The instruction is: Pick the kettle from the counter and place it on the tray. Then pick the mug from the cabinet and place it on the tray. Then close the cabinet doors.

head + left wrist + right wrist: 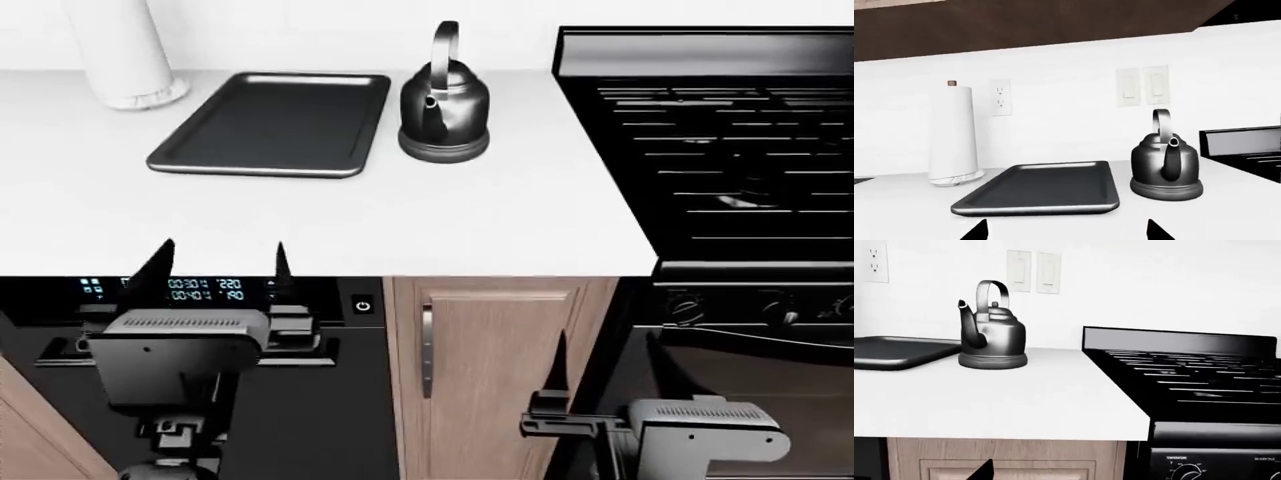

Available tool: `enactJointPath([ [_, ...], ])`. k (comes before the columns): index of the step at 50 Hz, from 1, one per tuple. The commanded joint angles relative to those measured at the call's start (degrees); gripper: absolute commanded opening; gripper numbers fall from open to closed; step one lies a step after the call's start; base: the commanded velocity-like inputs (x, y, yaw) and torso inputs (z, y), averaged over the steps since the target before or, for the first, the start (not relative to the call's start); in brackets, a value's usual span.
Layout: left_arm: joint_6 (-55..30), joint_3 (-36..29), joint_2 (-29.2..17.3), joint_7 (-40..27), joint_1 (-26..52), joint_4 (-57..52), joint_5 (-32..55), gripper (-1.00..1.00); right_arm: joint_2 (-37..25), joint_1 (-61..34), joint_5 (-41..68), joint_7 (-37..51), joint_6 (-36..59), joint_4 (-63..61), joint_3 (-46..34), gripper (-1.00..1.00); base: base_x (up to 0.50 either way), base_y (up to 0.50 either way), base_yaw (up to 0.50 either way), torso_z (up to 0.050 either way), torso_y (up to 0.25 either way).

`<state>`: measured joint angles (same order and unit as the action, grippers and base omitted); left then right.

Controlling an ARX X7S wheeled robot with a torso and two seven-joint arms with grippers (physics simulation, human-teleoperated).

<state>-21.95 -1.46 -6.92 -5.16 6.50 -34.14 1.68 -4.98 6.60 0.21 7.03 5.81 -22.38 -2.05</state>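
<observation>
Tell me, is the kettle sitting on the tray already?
No, the kettle stands on the white counter beside the tray, which holds nothing.

Head view steeply down over the counter (400,215); both low wrist views level, sharing the kettle (1165,162).

The dishwasher control panel (187,290) under the counter shows lit digits, roughly "00:30 220" above "00:40 190", though too small to read surely. On the stove front (1214,460), "TEMPERATURE" stands above a knob; a second label is illegible.
</observation>
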Motion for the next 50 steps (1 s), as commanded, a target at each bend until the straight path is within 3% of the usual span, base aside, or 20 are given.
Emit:
enactJointPath([
  [1, -19.67, -1.02, -2.77, -0.50, 18.33, -10.70, -0.92, 1.00, -1.11, 1.56, 0.04, 1.40, 1.25, -4.89, -0.70, 1.00, 0.00, 0.00, 0.00, 0.050, 0.000],
  [10, -40.49, -2.54, -1.86, -0.14, 47.59, -6.97, -0.39, 1.00, -1.80, 1.67, 0.20, 2.31, 1.98, -6.37, -1.42, 1.00, 0.00, 0.00, 0.00, 0.050, 0.000],
  [21, -43.53, -6.86, -0.21, -0.94, 75.13, 16.83, -1.64, 1.00, -2.65, 2.08, 0.24, 3.13, 2.62, -8.10, -2.27, 1.00, 0.00, 0.00, 0.00, 0.050, 0.000],
  [33, -34.75, -9.17, 3.90, -3.06, 100.30, 52.37, -2.41, 1.00, -3.30, 2.01, 0.01, 4.00, 4.45, -10.04, -3.35, 1.00, 0.00, 0.00, 0.00, 0.050, 0.000],
  [41, -23.15, -10.60, 6.67, -5.15, 115.35, 80.99, 0.11, 1.00, -3.72, 1.67, 0.70, 4.36, 5.70, -11.00, -3.42, 1.00, 0.00, 0.00, 0.00, 0.050, 0.000],
  [46, -11.23, -21.04, 6.90, -8.72, 124.90, 103.48, 12.61, 1.00, -4.13, 1.53, 1.55, 4.50, 5.81, -11.01, -2.87, 1.00, 0.00, 0.00, 0.00, 0.050, 0.000],
  [50, -8.74, -31.79, 6.90, -11.00, 126.92, 108.32, 24.76, 1.00, -4.46, 1.77, 2.48, 4.54, 5.99, -11.39, -2.33, 1.00, 0.00, 0.00, 0.00, 0.050, 0.000],
])
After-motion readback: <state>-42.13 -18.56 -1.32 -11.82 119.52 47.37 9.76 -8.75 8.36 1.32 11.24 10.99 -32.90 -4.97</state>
